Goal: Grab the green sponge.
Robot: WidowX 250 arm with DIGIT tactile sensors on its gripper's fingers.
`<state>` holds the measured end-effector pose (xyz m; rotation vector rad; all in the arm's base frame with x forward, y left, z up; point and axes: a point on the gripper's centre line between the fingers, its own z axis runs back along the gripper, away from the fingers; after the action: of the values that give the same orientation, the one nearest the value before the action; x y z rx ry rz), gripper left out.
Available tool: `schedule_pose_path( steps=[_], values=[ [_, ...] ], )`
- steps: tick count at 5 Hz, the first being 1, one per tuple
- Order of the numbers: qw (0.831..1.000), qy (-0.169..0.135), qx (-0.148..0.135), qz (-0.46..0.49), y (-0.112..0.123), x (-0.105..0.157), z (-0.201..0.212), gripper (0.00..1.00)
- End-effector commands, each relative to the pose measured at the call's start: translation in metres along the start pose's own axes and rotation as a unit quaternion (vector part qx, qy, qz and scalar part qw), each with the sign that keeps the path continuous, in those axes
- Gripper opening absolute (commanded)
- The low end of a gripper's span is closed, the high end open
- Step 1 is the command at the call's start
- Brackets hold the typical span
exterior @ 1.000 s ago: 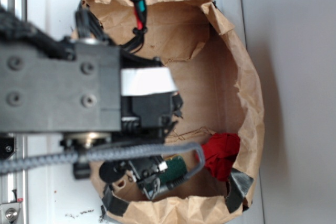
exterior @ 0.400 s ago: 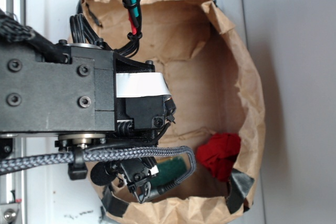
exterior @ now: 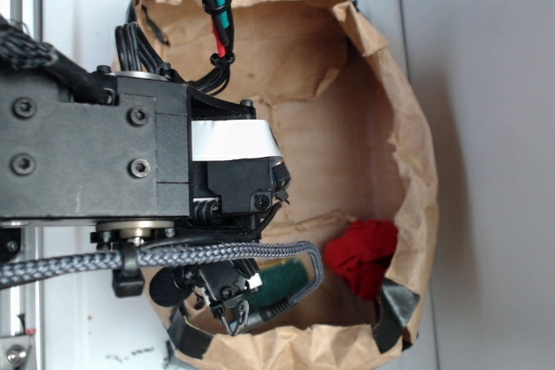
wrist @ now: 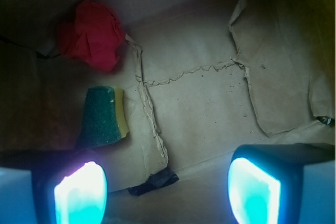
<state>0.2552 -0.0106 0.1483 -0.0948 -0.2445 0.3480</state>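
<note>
One sponge (wrist: 102, 117) and one red cloth (wrist: 90, 34) lie on the floor of the brown paper bag (exterior: 408, 153); nothing else loose shows inside, only a strip of black tape (wrist: 155, 181) on the paper. Compared with a second ago, the arm has moved slightly down and back: its black body now fills slightly less of the exterior view, and the sponge, which was already partly in view then, shows a little more of its green below the braided cable (exterior: 173, 257), just left of the cloth. Over the last fraction of a second nothing has shifted. That reads as a lift without the prize, so the grab is not yet made. In the wrist view the gripper (wrist: 168, 191) stands wide open and empty, its two lit pads well apart; the sponge lies flat just below the cloth and just above the left pad (wrist: 81, 192), outside the gap between the pads. My judgement is that the gripper must shift toward the cloth side to straddle the sponge, then descend and close.
</note>
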Motion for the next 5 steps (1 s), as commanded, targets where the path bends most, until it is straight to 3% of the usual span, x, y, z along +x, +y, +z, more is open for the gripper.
schedule_pose_path(
  steps=[1,4,5],
  values=[
    [0.999,-0.026,-0.004,0.018,0.004,0.015,0.001,1.0],
    [0.999,-0.034,0.001,0.023,0.003,0.028,-0.04,1.0],
    [1.0,-0.006,-0.019,0.019,-0.003,0.028,-0.052,1.0]
  ],
)
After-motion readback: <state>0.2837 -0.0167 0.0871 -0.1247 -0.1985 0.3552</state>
